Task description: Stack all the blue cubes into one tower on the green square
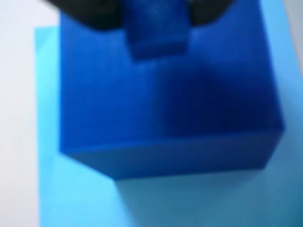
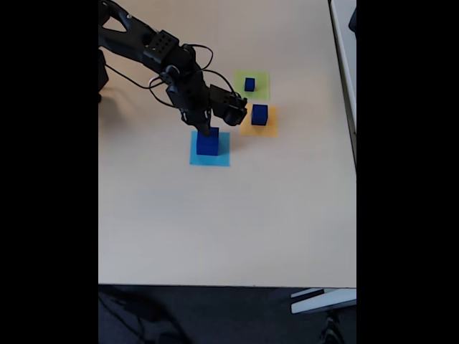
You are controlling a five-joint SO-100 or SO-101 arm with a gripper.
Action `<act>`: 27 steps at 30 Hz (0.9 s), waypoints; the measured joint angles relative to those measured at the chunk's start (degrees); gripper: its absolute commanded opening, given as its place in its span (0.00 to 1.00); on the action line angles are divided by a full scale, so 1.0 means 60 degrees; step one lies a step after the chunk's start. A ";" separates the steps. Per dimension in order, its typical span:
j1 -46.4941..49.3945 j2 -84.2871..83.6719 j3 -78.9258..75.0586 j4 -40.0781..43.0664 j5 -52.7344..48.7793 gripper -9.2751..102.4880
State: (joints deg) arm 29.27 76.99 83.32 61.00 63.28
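The fingers (image 1: pixel 154 21) seem to hold the small blue knob on top of the large cube (image 1: pixel 165 104); release only when centred.

The black arm reaches in from the upper left of the fixed view, its end effector (image 2: pixel 206 131) pointing down.

The fixed view looks down from high above onto the pale worktop (image 2: pixel 215 222), far enough back to take in its near edge and right edge, with black bars at both sides of the picture. The arm (image 2: pixel 154 54) enters from the upper left. The wrist view sits very close, aimed steeply down and out of focus. Both views share the large blue cube (image 1: pixel 165 109) (image 2: pixel 207 142) standing on the light blue square (image 1: pixel 71 198) (image 2: pixel 210 158).
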 measured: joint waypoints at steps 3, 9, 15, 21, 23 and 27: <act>0.0000 0.0000 0.0088 -0.0088 0.0000 0.12; 0.0000 0.0000 0.0088 -0.0161 0.0000 0.13; 0.0000 0.0000 0.0103 -0.0161 0.0000 0.14; 0.0000 0.0000 0.0176 -0.0249 0.0000 0.17; 0.0000 0.0000 0.0234 -0.0278 0.0000 0.19; 0.0000 0.0000 0.0264 -0.0381 0.0000 0.21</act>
State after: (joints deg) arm 29.27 76.99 84.90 58.71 63.28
